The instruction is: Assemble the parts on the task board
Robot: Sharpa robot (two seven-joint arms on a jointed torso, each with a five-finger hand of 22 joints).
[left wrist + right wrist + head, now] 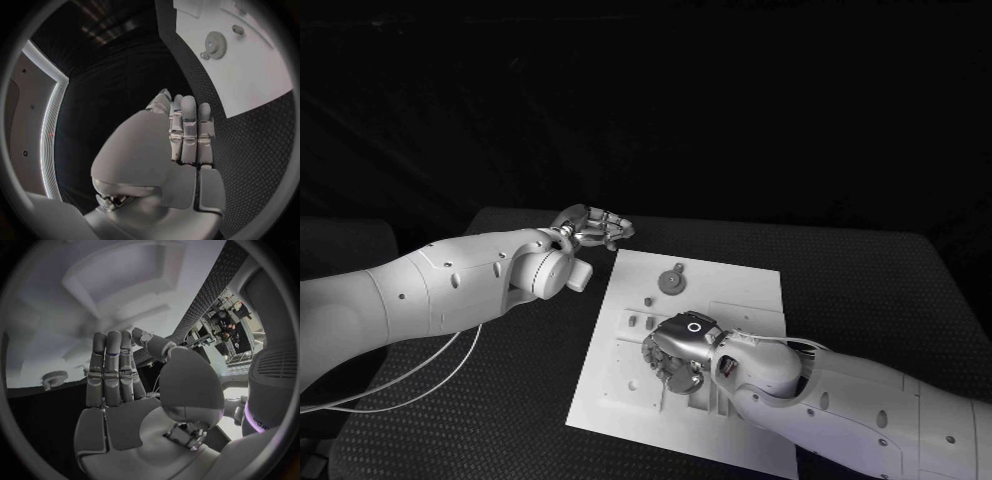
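The task board (733, 290) lies in the middle of the black counter (877, 270), with a round geared part (674, 283) lying near its far edge. The left hand (594, 226) hovers off the board's far left corner, fingers straight and together, holding nothing. The right hand (678, 350) hovers over the board's middle, fingers likewise extended and empty.

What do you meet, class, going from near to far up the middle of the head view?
Silver right hand hovering over the white task board → round grey gear part → silver left hand over the black table.
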